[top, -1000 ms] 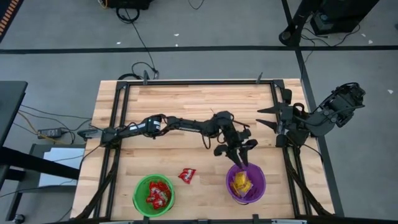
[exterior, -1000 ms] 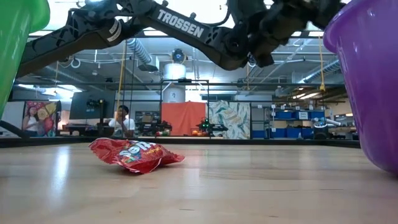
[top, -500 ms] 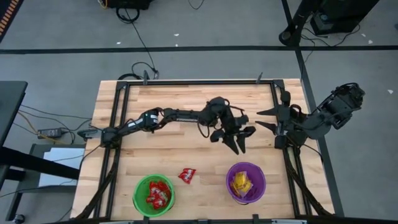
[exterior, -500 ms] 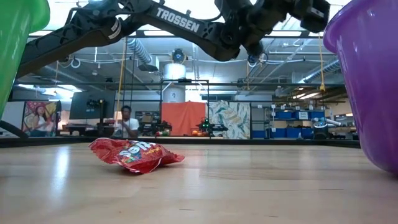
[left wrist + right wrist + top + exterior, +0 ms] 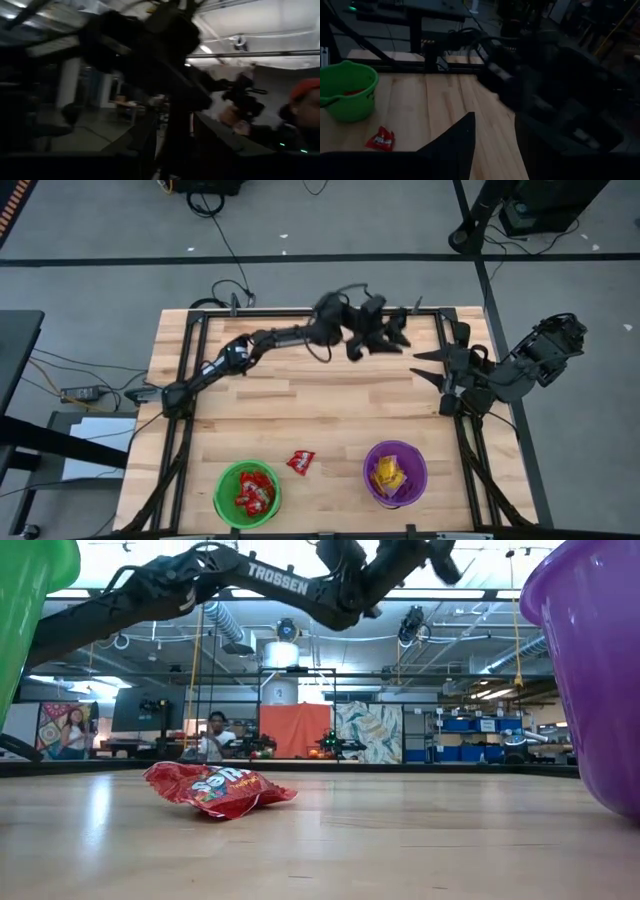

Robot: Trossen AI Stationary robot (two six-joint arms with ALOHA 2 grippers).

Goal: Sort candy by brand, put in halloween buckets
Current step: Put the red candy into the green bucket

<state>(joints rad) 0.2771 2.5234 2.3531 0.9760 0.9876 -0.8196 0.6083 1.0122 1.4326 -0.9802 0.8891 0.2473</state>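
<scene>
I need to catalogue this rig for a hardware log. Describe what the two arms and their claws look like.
Both arms are dark, slim and jointed. The left arm carries white TROSSEN lettering along one link in the low view, with thin black cables looping near its wrist. Its left claw has two tapered dark fingers. The right arm is bulkier at the wrist; its right claw ends in two pointed black fingers.

The wooden table spreads beneath the left claw. A cable trails over the floor beyond it. A person is in the room far behind.
</scene>
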